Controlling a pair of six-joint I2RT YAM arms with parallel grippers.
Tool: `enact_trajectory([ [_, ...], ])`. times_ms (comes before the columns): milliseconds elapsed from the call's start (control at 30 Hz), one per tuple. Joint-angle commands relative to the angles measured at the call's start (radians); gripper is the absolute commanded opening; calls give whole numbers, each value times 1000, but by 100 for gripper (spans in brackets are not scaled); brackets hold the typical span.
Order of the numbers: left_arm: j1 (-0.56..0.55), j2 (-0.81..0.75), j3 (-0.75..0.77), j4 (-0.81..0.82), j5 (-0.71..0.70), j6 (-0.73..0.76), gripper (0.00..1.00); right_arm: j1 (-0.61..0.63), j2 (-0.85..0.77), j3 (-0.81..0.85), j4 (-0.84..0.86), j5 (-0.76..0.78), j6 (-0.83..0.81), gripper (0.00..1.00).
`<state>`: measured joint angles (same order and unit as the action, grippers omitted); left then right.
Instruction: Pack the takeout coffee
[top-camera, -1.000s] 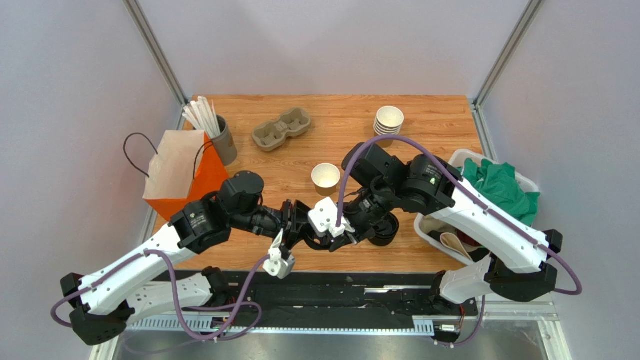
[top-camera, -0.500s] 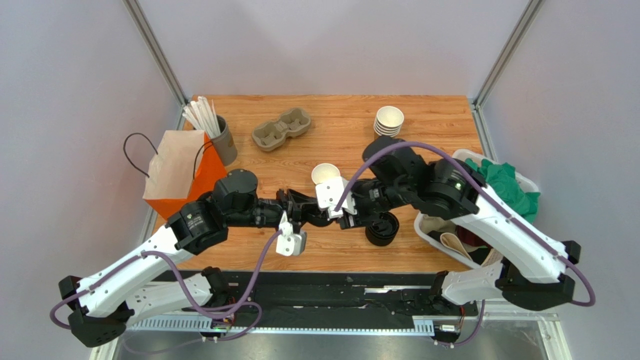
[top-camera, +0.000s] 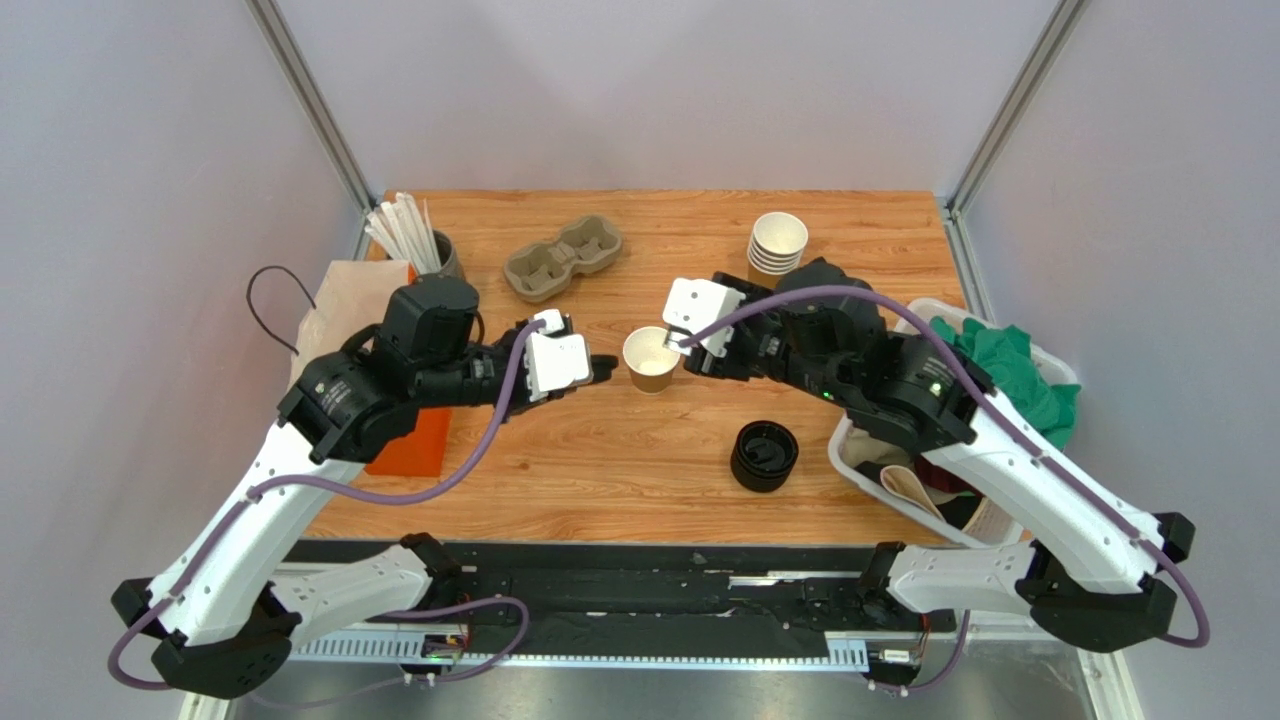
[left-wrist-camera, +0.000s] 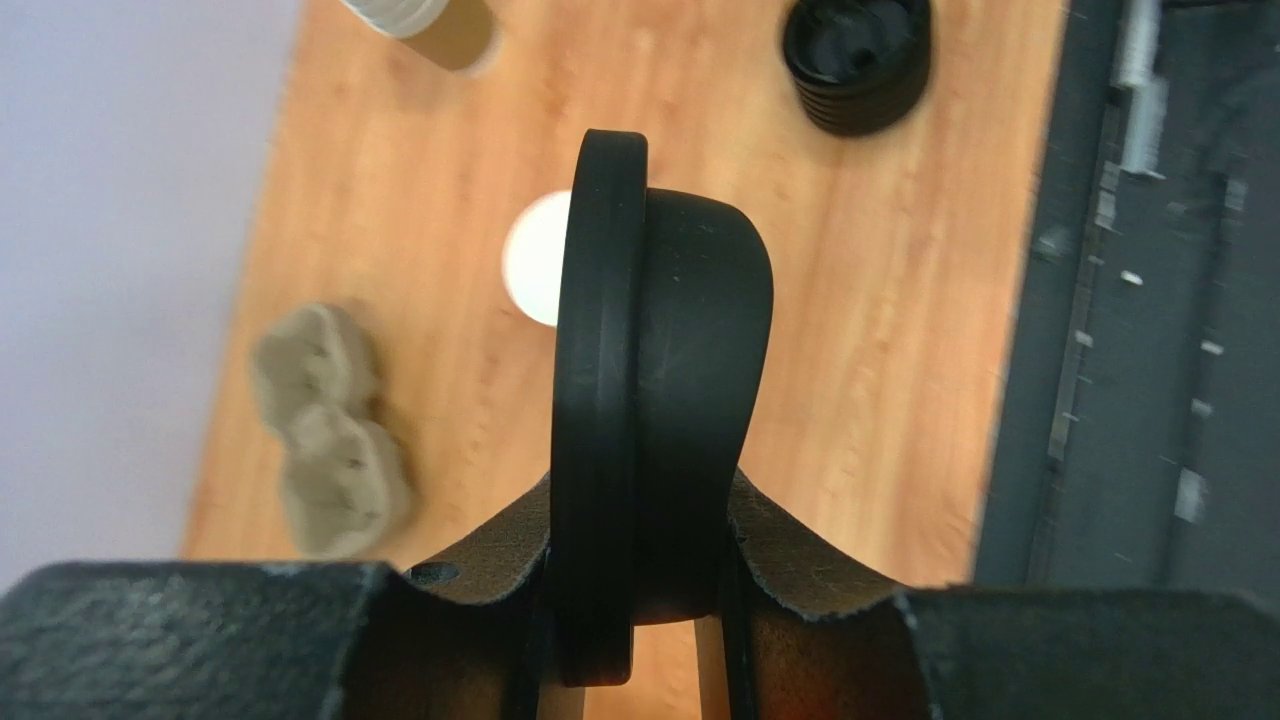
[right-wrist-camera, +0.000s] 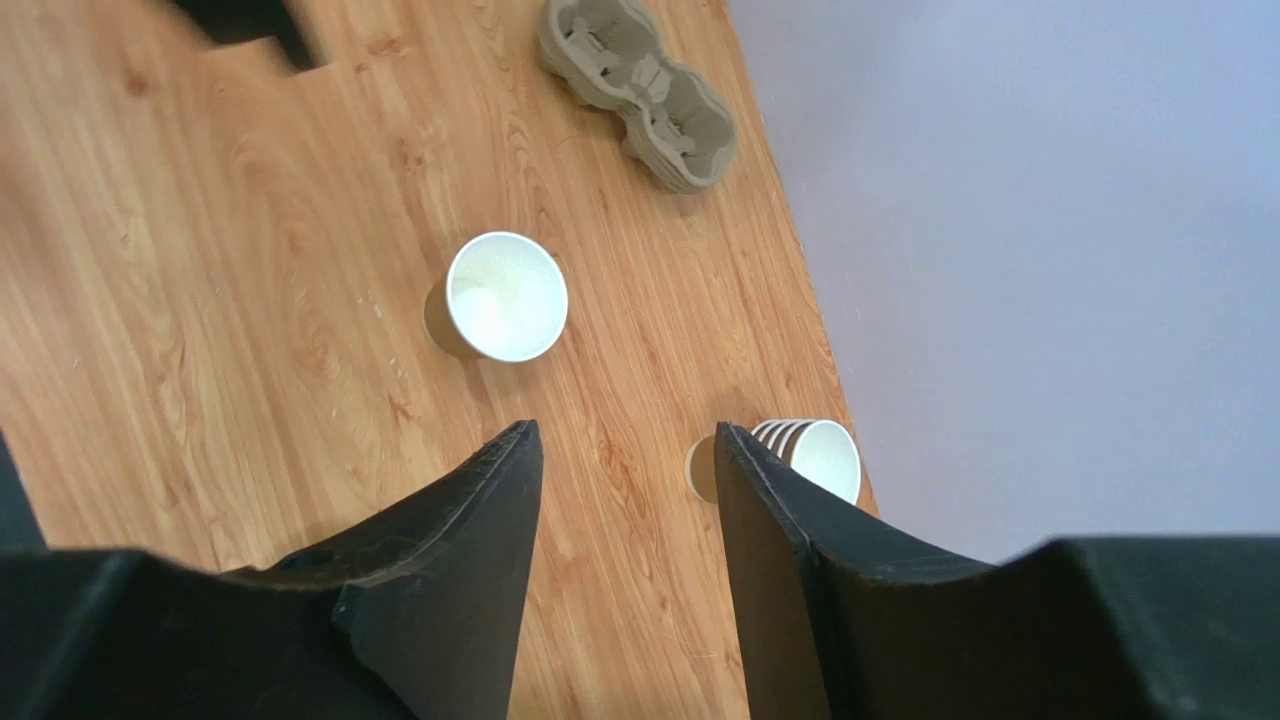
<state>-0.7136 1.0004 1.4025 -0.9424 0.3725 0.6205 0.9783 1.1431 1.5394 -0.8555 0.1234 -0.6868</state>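
The takeout coffee's brown paper cup (top-camera: 651, 357) stands open-topped, white inside, at mid-table; the right wrist view shows the cup (right-wrist-camera: 508, 296) too. My left gripper (top-camera: 595, 365) hovers just left of it, shut on a round black lid (left-wrist-camera: 661, 375) held edge-on, which half hides the cup (left-wrist-camera: 529, 278) below. My right gripper (top-camera: 681, 345) hangs above the cup's right side. In its own view this gripper (right-wrist-camera: 624, 435) is open, with only bare wood between the fingers.
A pile of black lids (top-camera: 765, 455) sits near the front, right of centre. A stack of lidless cups (top-camera: 777, 240) and a pulp cup carrier (top-camera: 564, 257) stand at the back. An orange paper bag (top-camera: 361, 353) and straws (top-camera: 406, 237) are left. A white bin (top-camera: 1052, 360) is right.
The left arm swung from front centre to beside the cup, carrying the lid. The right gripper opened, let go of the lid and moved back over the cup.
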Motion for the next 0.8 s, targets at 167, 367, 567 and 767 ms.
enact_trajectory([
  [167,12,-106,-111,-151,91,-194,15,10,124,105,170,97,156,52],
  [367,77,-39,-58,-200,66,-324,16,-9,135,74,185,130,159,53],
  [567,114,236,90,-319,221,-369,4,-72,84,-11,196,-25,211,53],
  [767,117,326,3,-95,328,-453,6,-75,-6,-120,196,-171,188,53],
])
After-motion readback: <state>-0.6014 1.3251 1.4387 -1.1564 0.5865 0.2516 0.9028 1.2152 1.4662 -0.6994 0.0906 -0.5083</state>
